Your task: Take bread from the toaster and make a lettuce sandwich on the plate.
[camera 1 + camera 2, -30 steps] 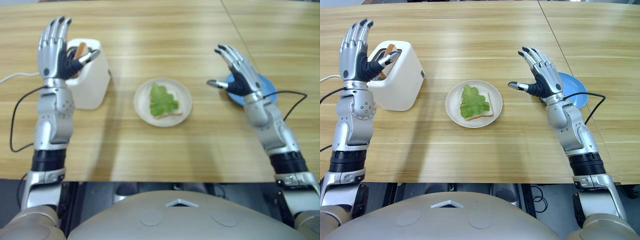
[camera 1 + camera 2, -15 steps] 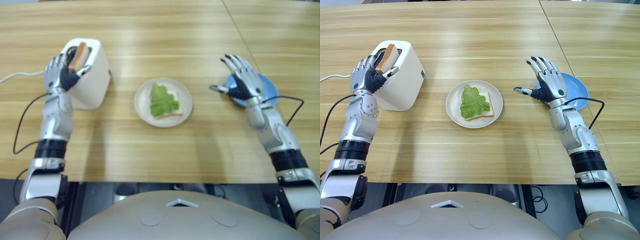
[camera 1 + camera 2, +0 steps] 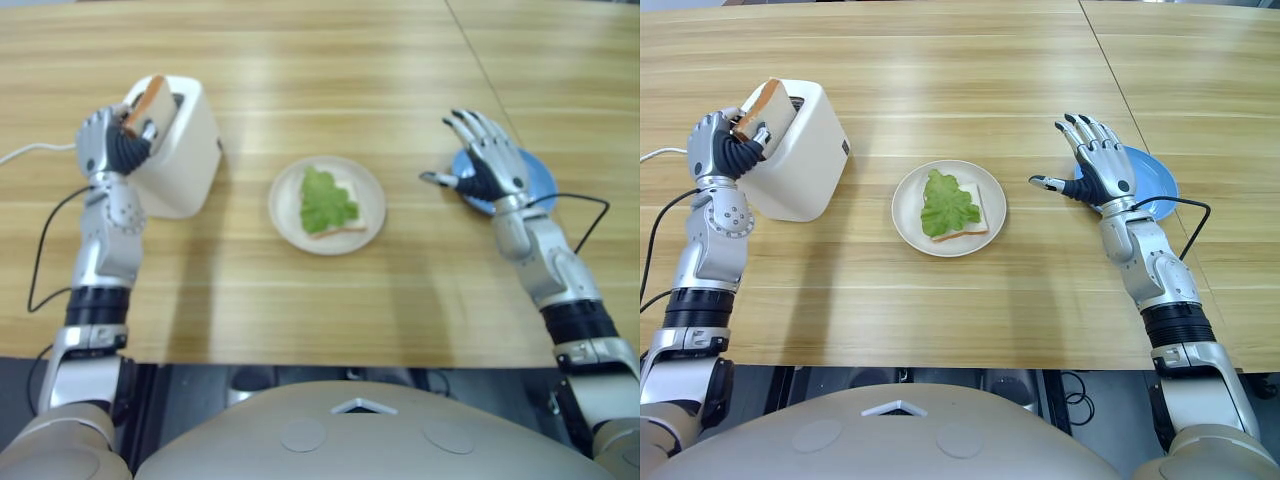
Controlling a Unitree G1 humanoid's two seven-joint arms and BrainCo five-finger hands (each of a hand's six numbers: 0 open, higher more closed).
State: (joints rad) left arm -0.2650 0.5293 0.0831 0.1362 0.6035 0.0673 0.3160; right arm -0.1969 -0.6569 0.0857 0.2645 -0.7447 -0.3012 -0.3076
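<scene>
Looks like the extraction step. Clamped on the bread slice point(image 3: 762, 102) with left hand point(image 3: 720, 148), fingers curled round its lower part, upper left of frame. Sticks up tilted out of the toaster point(image 3: 805, 150) slot.

Centre frame: plate point(image 3: 902, 222) already loaded with base slice point(image 3: 980, 222), lettuce point(image 3: 947, 203) on top.

Next: lift clear of the slot, carry across to the plate, lay flat on the lettuce. Probably needs a straight upward pull to avoid dragging the toaster.

Right of centre: right hand point(image 3: 1102, 172) spread wide, holding nothing, overlapping left part of blue dish point(image 3: 1158, 180). Not touching.

In right eye view, more of the dish exposed past the hand. In left eye view, partly covered by the palm.
</scene>
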